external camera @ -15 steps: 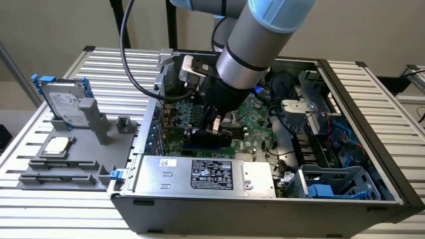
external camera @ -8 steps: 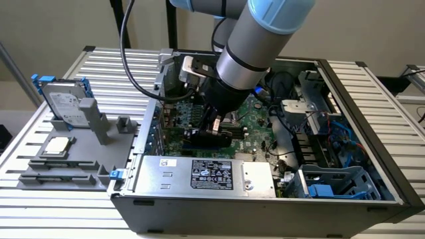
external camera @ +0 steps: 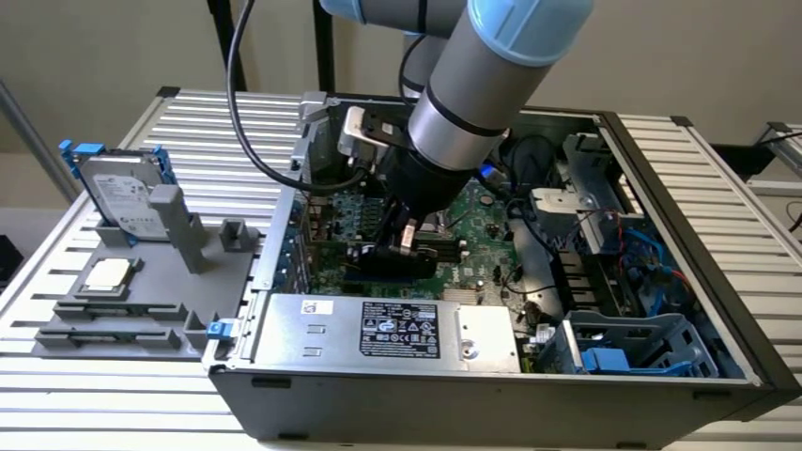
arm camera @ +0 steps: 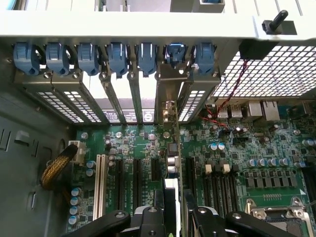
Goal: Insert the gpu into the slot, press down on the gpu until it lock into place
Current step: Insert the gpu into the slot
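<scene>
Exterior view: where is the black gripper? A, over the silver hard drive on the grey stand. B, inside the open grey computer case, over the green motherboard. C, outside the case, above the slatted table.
B: the black gripper sits low inside the open grey computer case, over the green motherboard.

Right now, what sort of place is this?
Probably a robotics lab bench: an open computer case lies on a slatted metal table, a grey holder beside it carries a hard drive, and a robot arm holds a graphics card in its pincer inside it.
</scene>
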Robot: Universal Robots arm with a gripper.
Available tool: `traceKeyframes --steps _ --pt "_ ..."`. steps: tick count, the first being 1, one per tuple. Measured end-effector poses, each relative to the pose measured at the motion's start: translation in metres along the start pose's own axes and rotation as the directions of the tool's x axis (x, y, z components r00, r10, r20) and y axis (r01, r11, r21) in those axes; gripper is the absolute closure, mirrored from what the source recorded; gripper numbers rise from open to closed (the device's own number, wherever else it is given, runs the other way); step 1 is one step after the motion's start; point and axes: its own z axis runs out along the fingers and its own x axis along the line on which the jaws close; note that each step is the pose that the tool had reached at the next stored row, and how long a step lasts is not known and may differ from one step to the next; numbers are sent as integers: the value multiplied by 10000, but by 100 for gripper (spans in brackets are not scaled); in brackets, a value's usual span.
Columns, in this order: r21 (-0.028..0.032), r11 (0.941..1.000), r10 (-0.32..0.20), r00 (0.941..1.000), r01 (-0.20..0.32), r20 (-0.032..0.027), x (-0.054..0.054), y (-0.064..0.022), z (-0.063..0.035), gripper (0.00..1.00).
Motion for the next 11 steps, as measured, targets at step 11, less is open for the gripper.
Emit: traceKeyframes --steps 11 --pt "-56 10000 19 10000 -19 6 0 -2 4 74"
